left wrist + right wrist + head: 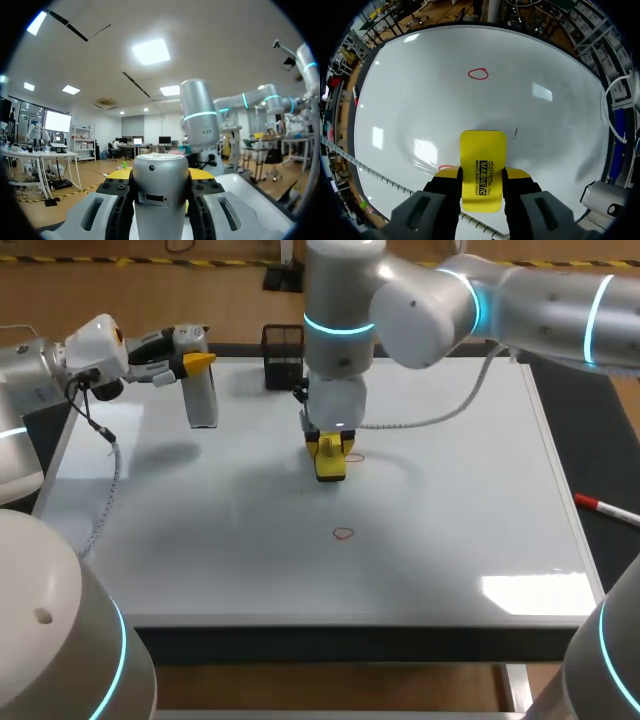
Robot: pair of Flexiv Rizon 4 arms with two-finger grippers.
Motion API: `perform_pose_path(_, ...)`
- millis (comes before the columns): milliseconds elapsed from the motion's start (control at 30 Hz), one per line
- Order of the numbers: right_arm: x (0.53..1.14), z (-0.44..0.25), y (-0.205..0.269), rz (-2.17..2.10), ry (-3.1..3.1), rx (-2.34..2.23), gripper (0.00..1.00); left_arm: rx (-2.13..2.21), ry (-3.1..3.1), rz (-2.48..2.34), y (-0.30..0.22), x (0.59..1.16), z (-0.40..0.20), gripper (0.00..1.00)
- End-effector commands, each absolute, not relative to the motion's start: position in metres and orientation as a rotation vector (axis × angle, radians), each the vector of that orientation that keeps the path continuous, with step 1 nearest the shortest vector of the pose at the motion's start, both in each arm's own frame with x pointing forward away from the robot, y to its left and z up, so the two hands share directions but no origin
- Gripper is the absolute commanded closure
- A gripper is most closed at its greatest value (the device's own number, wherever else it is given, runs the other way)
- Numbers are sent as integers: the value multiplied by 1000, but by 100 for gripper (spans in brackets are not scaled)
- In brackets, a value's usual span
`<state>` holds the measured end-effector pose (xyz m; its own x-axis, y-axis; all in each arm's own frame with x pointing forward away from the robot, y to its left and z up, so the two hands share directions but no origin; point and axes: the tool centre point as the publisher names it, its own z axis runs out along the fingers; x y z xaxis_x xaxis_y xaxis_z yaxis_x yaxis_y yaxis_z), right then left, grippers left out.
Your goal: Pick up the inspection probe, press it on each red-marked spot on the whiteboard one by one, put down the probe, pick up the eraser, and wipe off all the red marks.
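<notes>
The inspection probe (203, 400), a grey-white cylinder, stands upright over the whiteboard's (450, 490) far left part, with my left gripper (200, 362) shut on its upper end. In the left wrist view the probe (160, 195) fills the gap between the yellow-tipped fingers (120, 175). My right gripper (330, 448) is shut on the yellow eraser (331, 465), which is held a little above the board's middle. A red mark (355, 457) peeks out beside the eraser. A second red ring (344, 533) lies nearer the front. In the right wrist view the eraser (482, 170) sits between the fingers, with the ring (478, 74) ahead and a red trace (446, 167) at its side.
A black mesh pen holder (283, 355) stands at the board's far edge, behind my right gripper. A red marker (605, 505) lies on the dark table, right of the board. My right arm's white cable (430, 420) hangs over the board.
</notes>
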<state>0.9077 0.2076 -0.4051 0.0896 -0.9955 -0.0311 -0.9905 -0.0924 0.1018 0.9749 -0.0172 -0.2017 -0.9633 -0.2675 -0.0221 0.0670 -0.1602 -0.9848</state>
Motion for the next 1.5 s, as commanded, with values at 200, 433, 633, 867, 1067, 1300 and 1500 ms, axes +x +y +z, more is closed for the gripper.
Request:
perform_pose_path(200,911,-414,204,-102,-2079,2253,100,-232,1877,-2225,-17,974,-200,100)
perform_pose_path(433,911,-418,200,-98,-2080,2243,100,-232,1877,-2225,-17,974,-200,100)
perform_pose_path(633,910,-421,193,-93,-2087,2235,100,-232,1877,-2225,-17,974,-200,100)
perform_pose_path(867,909,-423,180,-79,-2102,2209,100,-232,1877,-2225,-17,974,-200,100)
perform_pose_path(1067,908,-423,167,-64,-2117,2190,100,-232,1877,-2225,-17,974,-200,100)
perform_pose_path(1300,906,-422,151,-53,-2136,2167,100,-232,1877,-2225,-17,974,-200,100)
perform_pose_path(1500,905,-420,136,-37,-2166,2137,100,-232,1877,-2225,-17,974,-200,100)
